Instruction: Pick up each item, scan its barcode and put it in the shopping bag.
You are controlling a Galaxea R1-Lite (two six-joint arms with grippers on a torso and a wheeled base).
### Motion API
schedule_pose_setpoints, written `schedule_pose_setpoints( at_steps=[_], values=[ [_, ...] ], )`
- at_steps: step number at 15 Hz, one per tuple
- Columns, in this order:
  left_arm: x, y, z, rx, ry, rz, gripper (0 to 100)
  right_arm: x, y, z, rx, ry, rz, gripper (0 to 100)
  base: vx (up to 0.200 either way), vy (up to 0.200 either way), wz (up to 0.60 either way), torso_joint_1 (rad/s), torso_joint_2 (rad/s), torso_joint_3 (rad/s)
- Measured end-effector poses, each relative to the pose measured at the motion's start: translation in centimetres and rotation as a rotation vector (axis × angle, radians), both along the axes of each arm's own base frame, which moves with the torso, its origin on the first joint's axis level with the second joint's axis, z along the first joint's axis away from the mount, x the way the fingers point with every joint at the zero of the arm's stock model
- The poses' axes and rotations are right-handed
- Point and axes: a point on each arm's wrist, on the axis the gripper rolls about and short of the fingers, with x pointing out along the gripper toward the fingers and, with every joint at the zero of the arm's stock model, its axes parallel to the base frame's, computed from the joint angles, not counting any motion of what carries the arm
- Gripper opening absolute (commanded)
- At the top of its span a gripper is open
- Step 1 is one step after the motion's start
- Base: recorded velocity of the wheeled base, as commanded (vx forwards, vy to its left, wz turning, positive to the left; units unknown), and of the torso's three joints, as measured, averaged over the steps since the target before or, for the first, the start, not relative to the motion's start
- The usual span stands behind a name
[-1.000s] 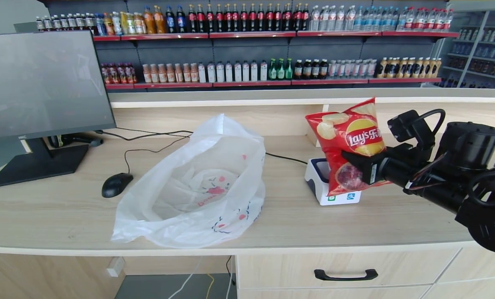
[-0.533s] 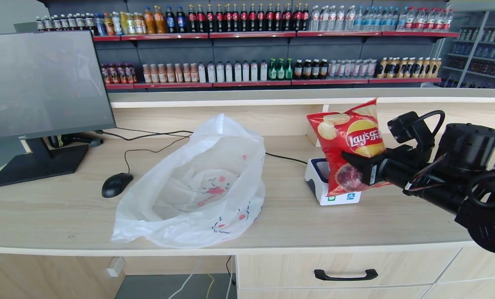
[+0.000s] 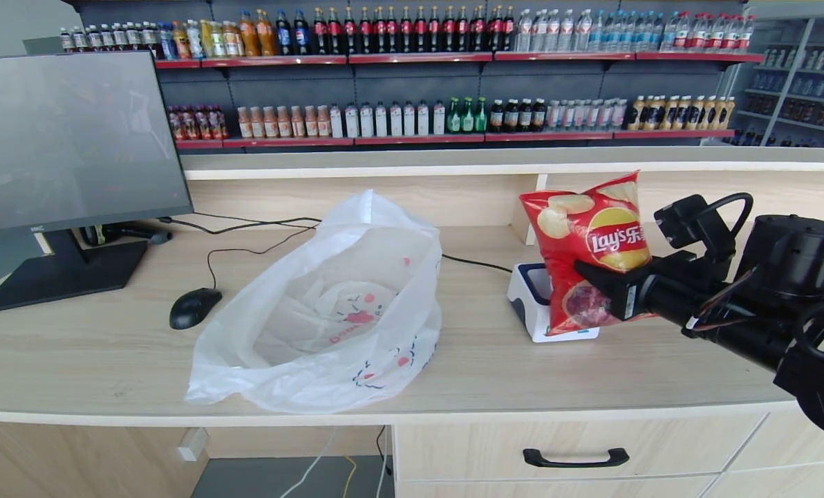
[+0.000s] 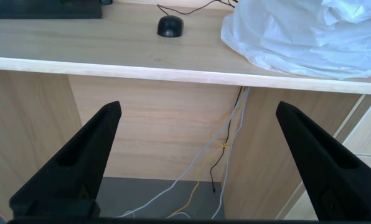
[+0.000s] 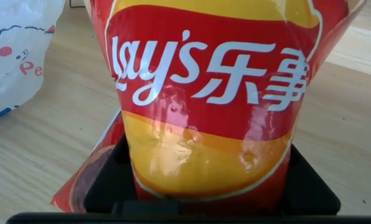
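The right claw (image 3: 594, 279) grips the chips (image 3: 592, 228) upright just over the scanner (image 3: 531, 308); the bag (image 3: 329, 311) lies open, well to its left.

Right arm (image 3: 751, 315): all matte blk, round tube sections w/ a fat cyl. joint housing (image 3: 796, 252) toward the right end. Boxy blk camera module (image 3: 688, 214) mounted on the wrist, w/ a thick blk cable (image 3: 733, 200) looping off it. Thin wire bundle (image 3: 719, 304), reddish & white strands, runs along the forearm. Right gripper (image 3: 588, 275): blk, blocky body w/ a small white label (image 3: 631, 299) on its side. Left gripper (image 4: 197, 112): two matte blk fingers (image 4: 79, 162), broad at the base, tapering to wedge tips, plain surfaces.
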Motion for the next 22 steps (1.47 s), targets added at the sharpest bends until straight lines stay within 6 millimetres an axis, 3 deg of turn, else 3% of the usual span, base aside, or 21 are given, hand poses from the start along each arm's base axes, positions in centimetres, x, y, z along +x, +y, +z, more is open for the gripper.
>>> schedule_pose_setpoints(
  at_steps=[8, 12, 17, 22],
  values=[
    [0.0, 0.0, 0.0, 0.000, 0.000, 0.000, 100, -0.9, -0.3, 1.3, 0.033, -0.031, 0.001, 0, 0.000, 0.000, 0.00, 0.000, 0.00, 0.000],
    [0.0, 0.0, 0.0, 0.000, 0.000, 0.000, 100, -3.7, -0.1, 4.7, 0.073, -0.219, 0.066, 0, 0.000, 0.000, 0.00, 0.000, 0.00, 0.000],
    [0.0, 0.0, 0.0, 0.001, 0.000, 0.000, 100, -8.0, 0.2, 6.9, 0.115, -0.314, 0.126, 0, 0.000, 0.000, 0.00, 0.000, 0.00, 0.000],
    [0.0, 0.0, 0.0, 0.014, 0.000, -0.001, 100, -7.8, 0.5, 8.0, 0.133, -0.348, 0.132, 0, 0.000, 0.000, 0.00, 0.000, 0.00, 0.000]
  ],
)
